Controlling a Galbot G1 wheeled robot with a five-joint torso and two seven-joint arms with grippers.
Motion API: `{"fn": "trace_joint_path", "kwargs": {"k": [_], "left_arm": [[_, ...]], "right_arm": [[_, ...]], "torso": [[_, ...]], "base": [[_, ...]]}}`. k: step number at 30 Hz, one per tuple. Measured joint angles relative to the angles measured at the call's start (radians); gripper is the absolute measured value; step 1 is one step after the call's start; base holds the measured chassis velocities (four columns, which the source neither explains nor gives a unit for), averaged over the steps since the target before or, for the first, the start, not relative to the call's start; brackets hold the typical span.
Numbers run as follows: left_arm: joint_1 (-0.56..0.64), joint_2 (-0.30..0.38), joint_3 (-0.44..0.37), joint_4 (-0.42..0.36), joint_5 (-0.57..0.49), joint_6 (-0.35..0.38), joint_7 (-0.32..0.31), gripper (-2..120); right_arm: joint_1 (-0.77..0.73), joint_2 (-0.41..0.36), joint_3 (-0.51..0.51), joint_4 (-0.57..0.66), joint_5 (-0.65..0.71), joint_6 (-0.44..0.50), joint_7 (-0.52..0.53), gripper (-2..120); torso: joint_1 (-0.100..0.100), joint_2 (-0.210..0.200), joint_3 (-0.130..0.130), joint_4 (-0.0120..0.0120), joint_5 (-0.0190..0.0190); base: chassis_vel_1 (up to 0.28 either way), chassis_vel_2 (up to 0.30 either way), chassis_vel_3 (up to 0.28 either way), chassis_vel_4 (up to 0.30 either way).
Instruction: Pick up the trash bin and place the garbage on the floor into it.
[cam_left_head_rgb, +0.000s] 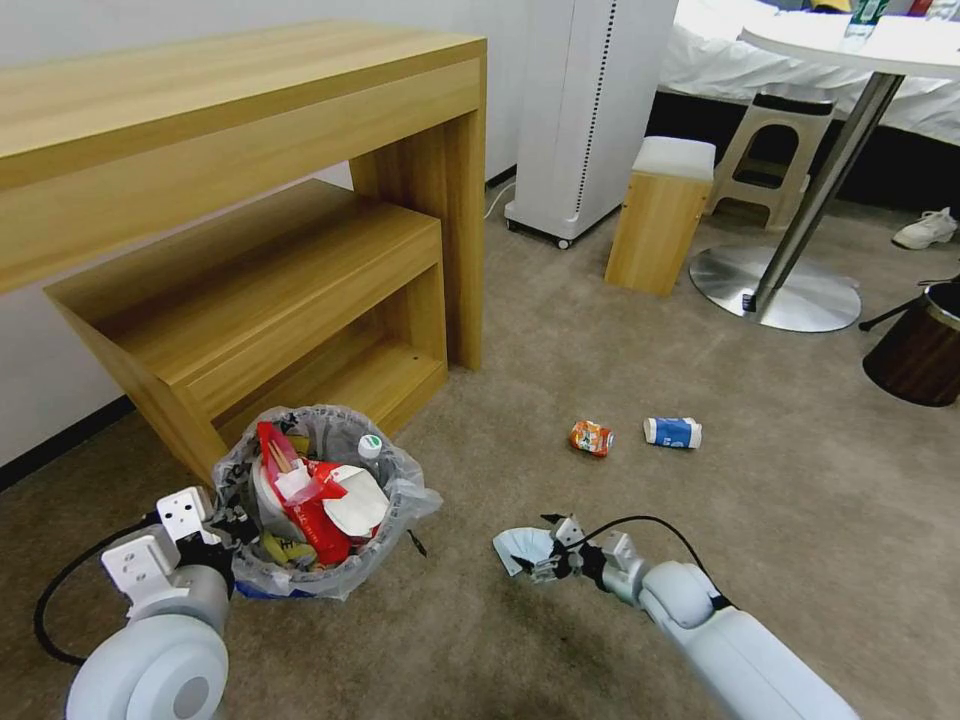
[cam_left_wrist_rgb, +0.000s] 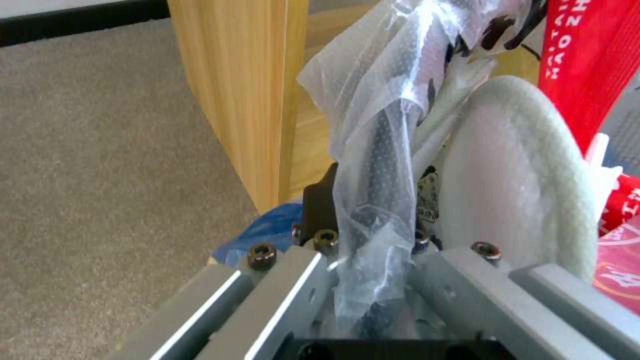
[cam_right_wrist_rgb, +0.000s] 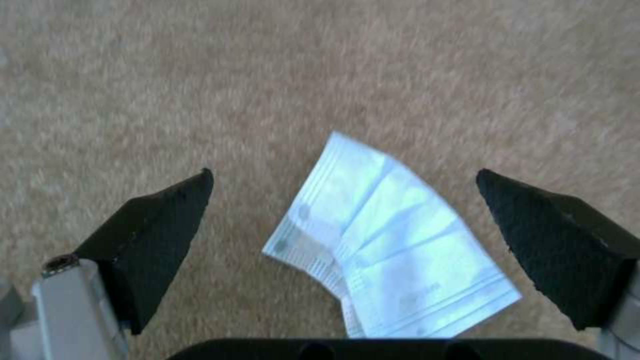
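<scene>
The right gripper's (cam_right_wrist_rgb: 343, 180) two black fingers (cam_right_wrist_rgb: 157, 235) stood wide apart above the floor (cam_left_head_rgb: 620, 620), with a pale-blue face mask (cam_right_wrist_rgb: 393, 245) lying flat on the carpet between them and touching neither. In the head view this gripper (cam_left_head_rgb: 545, 560) sat just beside the mask (cam_left_head_rgb: 525, 547), to the right of the trash bin (cam_left_head_rgb: 320, 500). The left gripper (cam_left_wrist_rgb: 373, 260) was clamped on the bin's rim, its fingers pinching the wall and the crinkly plastic bag (cam_left_wrist_rgb: 380, 110). The bin stood in front of the wooden desk (cam_left_head_rgb: 300, 200), filled with red wrappers (cam_left_head_rgb: 315, 500), a white slipper (cam_left_wrist_rgb: 527, 175) and a bottle (cam_left_head_rgb: 371, 447). An orange can (cam_left_head_rgb: 591, 437) and a blue-white cup (cam_left_head_rgb: 673, 432) lay on the carpet farther out, near each other and well apart from the bin.
</scene>
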Motion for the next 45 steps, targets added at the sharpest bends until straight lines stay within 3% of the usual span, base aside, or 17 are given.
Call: {"fn": "trace_joint_path", "kwargs": {"k": [9,35,37,45], "left_arm": [[0.02,-0.013,-0.003,-0.012,0.015,-0.001,0.002,0],[0.017,-0.021,0.004,-0.006,0.026,-0.003,0.005,0],[0.016,-0.02,0.003,-0.005,0.025,-0.003,0.005,0],[0.011,-0.019,0.003,-0.001,0.023,-0.003,0.005,0]], "right_arm": [[0.02,0.05,0.005,-0.062,-0.044,0.029,-0.045,100],[0.069,0.123,0.015,-0.191,-0.104,0.045,-0.013,100],[0.072,0.124,0.015,-0.196,-0.109,0.045,-0.013,98],[0.073,0.122,0.015,-0.204,-0.145,0.041,-0.027,70]], "torso": [[0.0,0.0,0.0,-0.0001,0.0002],[0.0,0.0,0.0,-0.0001,0.0001],[0.0,0.0,0.0,0.0,0.0001],[0.0,0.0,0.0,-0.0001,0.0001]], "base": [[0.0,0.0,0.0,0.0],[0.0,0.0,0.0,0.0],[0.0,0.0,0.0,0.0],[0.0,0.0,0.0,0.0]]}}
